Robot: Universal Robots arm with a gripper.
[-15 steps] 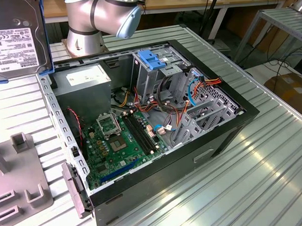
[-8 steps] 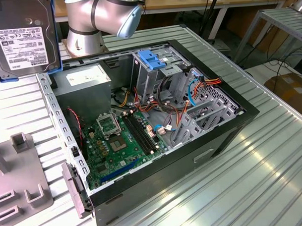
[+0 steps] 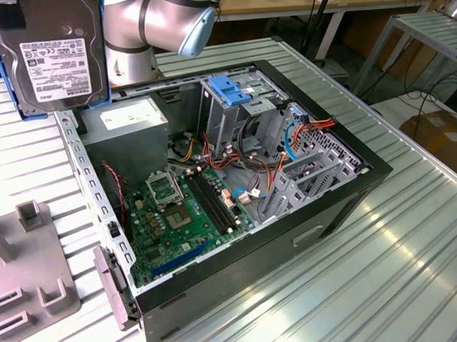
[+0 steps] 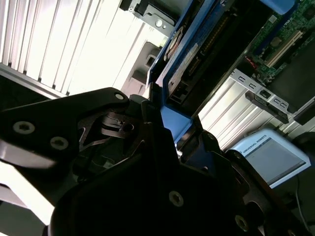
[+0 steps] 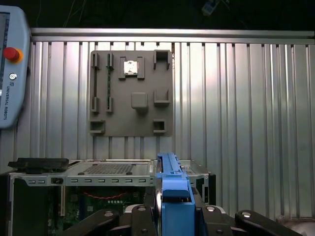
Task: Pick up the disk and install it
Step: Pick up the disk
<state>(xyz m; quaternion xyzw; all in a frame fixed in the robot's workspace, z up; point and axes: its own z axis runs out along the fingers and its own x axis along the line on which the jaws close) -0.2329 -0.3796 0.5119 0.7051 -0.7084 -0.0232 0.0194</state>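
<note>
Above the open case (image 3: pixel 342 204), at the exterior view's upper left, I hold the disk (image 3: pixel 52 53) aloft, gripper (image 5: pixel 174 210) clamped on its blue rail (image 5: pixel 171 179). I judge it rigid, fairly heavy and shock-sensitive; the rail edges suit gripping best.

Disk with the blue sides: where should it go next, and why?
Probably carry the disk toward the exterior view's right, over the metal drive cage. The tool grips it high up, well to the exterior view's left of that cage.
</note>
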